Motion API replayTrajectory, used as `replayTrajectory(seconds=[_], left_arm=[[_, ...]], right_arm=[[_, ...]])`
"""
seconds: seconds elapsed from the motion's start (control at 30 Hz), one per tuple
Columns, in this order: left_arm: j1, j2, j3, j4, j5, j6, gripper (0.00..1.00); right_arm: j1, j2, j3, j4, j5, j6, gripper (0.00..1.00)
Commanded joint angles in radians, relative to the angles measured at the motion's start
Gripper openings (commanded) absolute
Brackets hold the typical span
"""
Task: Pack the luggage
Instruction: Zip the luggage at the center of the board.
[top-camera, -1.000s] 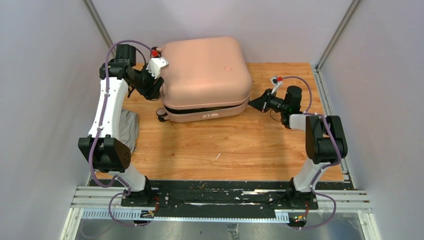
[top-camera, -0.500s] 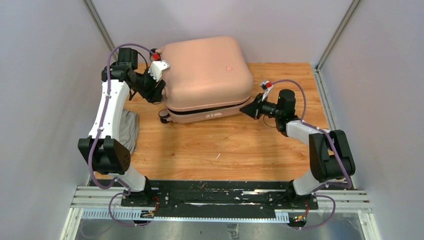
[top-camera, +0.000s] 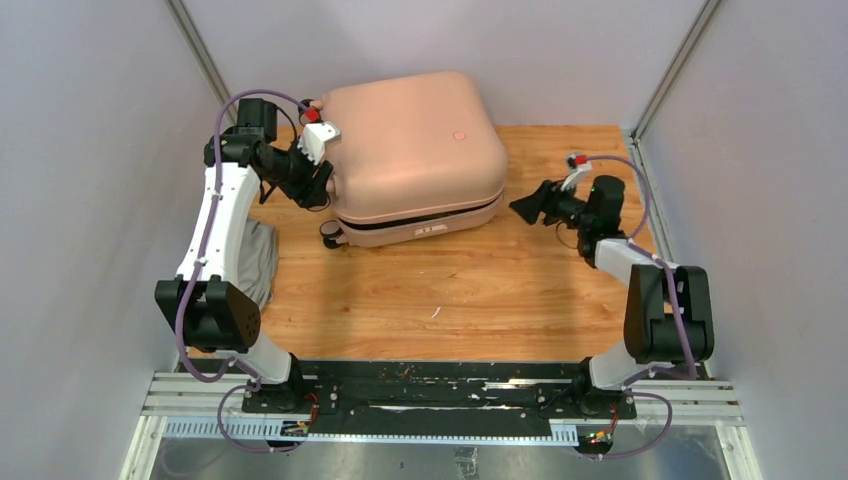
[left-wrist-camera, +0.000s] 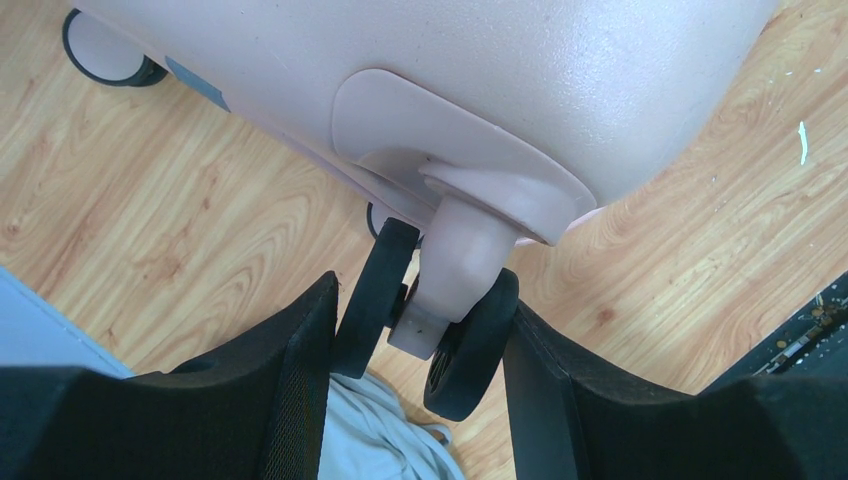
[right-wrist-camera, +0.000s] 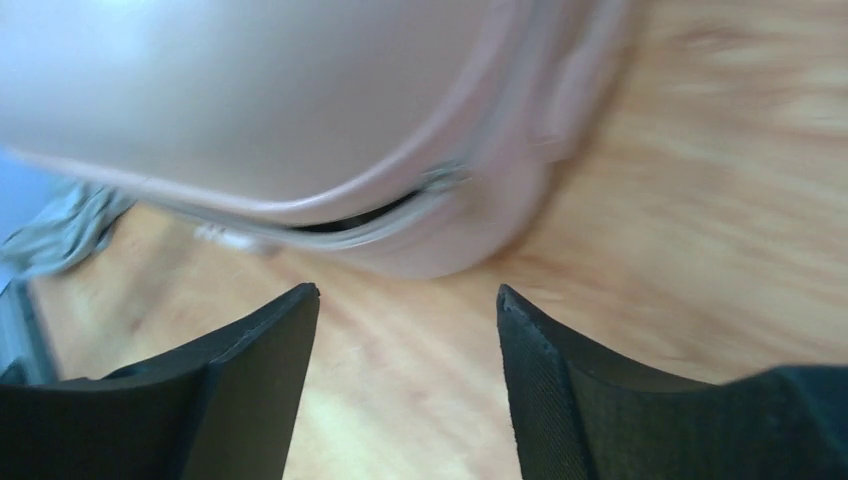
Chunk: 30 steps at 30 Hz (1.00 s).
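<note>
- The left gripper (left-wrist-camera: 418, 300) is seen with its jaws clamped on a black-and-pink twin caster wheel (left-wrist-camera: 470, 345), one pad against each black disc
- The right gripper (right-wrist-camera: 405, 292) is seen with its jaws apart and nothing between them; it is held just off the right-hand corner of the case and touches nothing
- The large pale pink hard-shell suitcase (top-camera: 415, 140) is found lying flat at the far side of the light wooden tabletop (top-camera: 450, 290), left of centre; its lid is lowered but not sealed, a dark gap being left along the front seam
- A crumpled grey cloth (top-camera: 262, 255) is left on the table beside the left arm, outside the case
- The closing of the case is judged to be the step in hand, the case being steadied by its wheel
- For the next move, the open right jaws would have to be brought to the seam; a small glint there may be a zip pull, though the blur forbids certainty
</note>
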Motion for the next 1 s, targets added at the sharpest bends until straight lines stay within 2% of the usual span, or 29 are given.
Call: replayTrajectory(seconds=[0.0, 0.17, 0.37, 0.6, 0.7, 0.87, 0.97], left_arm=[[0.011, -0.076, 0.046, 0.141, -0.043, -0.091, 0.00], [0.011, -0.083, 0.035, 0.140, -0.055, -0.082, 0.00], [0.010, -0.091, 0.031, 0.140, -0.061, -0.069, 0.00], [0.011, -0.092, 0.014, 0.139, -0.057, -0.066, 0.00], [0.011, -0.095, 0.008, 0.139, -0.055, -0.060, 0.00], [0.011, -0.095, 0.002, 0.140, -0.059, -0.051, 0.00], [0.011, -0.095, 0.003, 0.140, -0.060, -0.049, 0.00]], right_arm=[[-0.133, 0.115, 0.098, 0.088, -0.035, 0.122, 0.71], [-0.150, 0.285, 0.176, 0.235, -0.228, 0.179, 0.72], [-0.146, 0.419, 0.290, 0.253, -0.355, 0.195, 0.74], [-0.134, 0.597, 0.366, 0.660, -0.445, 0.512, 0.74], [-0.123, 0.675, 0.415, 0.774, -0.470, 0.626, 0.74], [-0.092, 0.725, 0.460, 0.802, -0.495, 0.669, 0.73], [-0.078, 0.741, 0.467, 0.801, -0.503, 0.681, 0.69]])
